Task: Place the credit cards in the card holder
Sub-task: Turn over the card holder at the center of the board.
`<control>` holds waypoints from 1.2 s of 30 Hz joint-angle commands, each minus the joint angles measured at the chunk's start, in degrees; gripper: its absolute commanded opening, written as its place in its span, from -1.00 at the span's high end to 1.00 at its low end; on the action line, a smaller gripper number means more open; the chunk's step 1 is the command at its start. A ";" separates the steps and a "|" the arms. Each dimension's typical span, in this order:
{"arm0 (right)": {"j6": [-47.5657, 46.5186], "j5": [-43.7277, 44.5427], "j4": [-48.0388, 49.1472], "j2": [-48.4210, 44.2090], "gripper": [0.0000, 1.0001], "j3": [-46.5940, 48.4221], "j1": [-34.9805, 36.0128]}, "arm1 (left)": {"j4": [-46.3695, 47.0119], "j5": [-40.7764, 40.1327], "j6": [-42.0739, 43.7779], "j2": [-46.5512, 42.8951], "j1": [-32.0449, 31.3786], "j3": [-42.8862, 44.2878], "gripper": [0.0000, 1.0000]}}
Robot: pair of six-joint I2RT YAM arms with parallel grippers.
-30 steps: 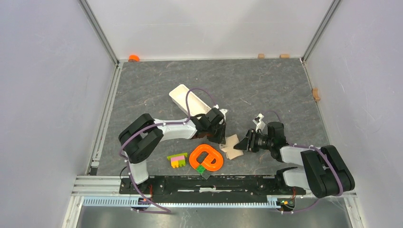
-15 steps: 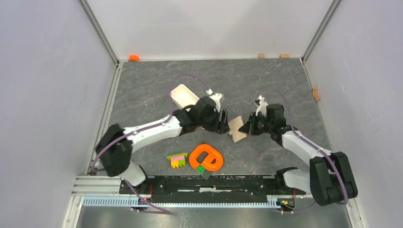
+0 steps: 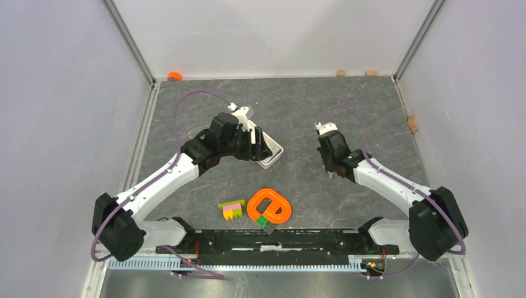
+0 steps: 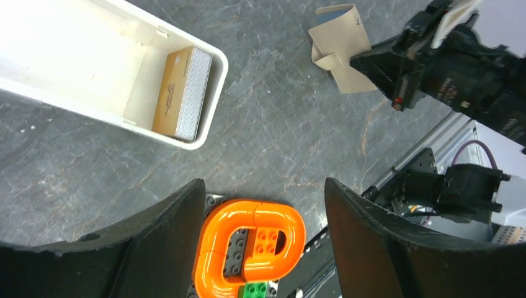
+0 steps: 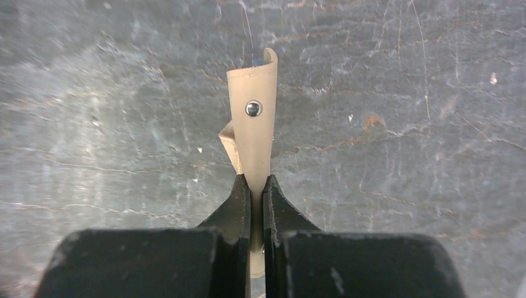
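Arms have swung apart; right gripper [image 5: 256, 183] pinches the wallet [image 5: 253, 118], left gripper [image 4: 263, 186] hangs spread over the tray [image 4: 214, 68].

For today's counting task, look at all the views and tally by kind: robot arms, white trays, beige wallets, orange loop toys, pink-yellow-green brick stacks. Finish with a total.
Robot arms: 2
White tray: 1
Beige wallet: 1
Orange loop toy: 1
Pink-yellow-green brick stack: 1
Total: 6
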 commanded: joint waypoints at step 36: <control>2.31 -1.24 -3.47 3.47 -0.11 6.24 5.21 | 18.00 -3.58 -14.75 6.71 -12.86 -7.34 -0.47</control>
